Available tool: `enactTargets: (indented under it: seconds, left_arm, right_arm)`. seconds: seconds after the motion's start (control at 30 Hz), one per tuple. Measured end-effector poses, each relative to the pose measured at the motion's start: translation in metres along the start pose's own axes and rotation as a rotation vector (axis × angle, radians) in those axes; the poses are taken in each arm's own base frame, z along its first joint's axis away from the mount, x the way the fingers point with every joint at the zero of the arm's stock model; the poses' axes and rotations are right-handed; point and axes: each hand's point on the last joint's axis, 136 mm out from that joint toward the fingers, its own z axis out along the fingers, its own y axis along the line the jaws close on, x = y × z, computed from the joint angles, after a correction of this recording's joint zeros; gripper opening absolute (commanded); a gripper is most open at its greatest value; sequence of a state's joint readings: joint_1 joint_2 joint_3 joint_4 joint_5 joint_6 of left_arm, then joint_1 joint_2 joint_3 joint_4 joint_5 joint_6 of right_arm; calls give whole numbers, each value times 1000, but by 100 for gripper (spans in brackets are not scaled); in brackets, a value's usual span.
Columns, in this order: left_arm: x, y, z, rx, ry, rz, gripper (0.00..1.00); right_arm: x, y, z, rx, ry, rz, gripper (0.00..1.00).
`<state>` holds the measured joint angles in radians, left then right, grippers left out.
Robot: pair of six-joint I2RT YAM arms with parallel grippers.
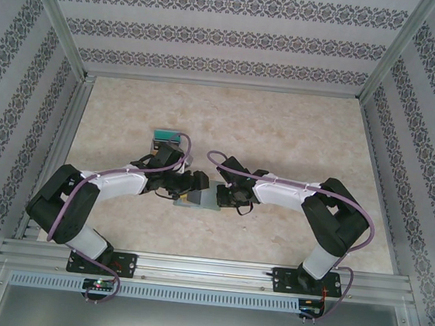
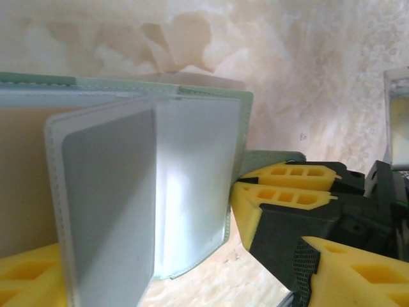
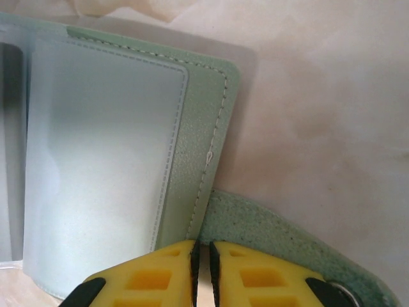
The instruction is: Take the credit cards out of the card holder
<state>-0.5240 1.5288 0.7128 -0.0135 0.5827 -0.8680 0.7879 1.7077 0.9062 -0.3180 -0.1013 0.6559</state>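
The right gripper [image 3: 201, 268] has its jaws almost together, pinched on the outer edge of the card holder [image 3: 102, 160] beside its tab [image 3: 275, 236]. The left gripper [image 2: 185, 284] stands wide, clamping nothing and straddling an upright pocket leaf [image 2: 108, 204] of the holder, which lies open on the table [image 3: 332, 96] between the arms. Risk: the pebbled green cover offers only a thin stitched edge and the frosted pockets look slick, so a card pull could slip the pinch and drag the holder; a flat teal card [image 1: 167, 136] lies well apart, behind the left arm.
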Motion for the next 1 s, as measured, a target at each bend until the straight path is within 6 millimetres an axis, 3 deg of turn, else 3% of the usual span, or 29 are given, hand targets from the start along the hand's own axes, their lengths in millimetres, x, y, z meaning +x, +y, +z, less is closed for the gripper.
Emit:
enactTargets:
  seconds: [0.27,0.63,0.9,1.0]
  left_arm:
    - [1,-31,2,67,27,51,78]
    - [-1,-41,7,73,32,68,78]
    - [-12,-24,3,11,-8,30,56]
    - [-12,-21,3,2,-12,25,52]
  right_arm:
    - [0,0,0,0,-1,8,20]
    - [-3,-10,-6,-9,-45,53,20]
    - [-7,-6,-11,-26,-60,52,14]
    - [-12,-2,-13,-36,-66,50,12]
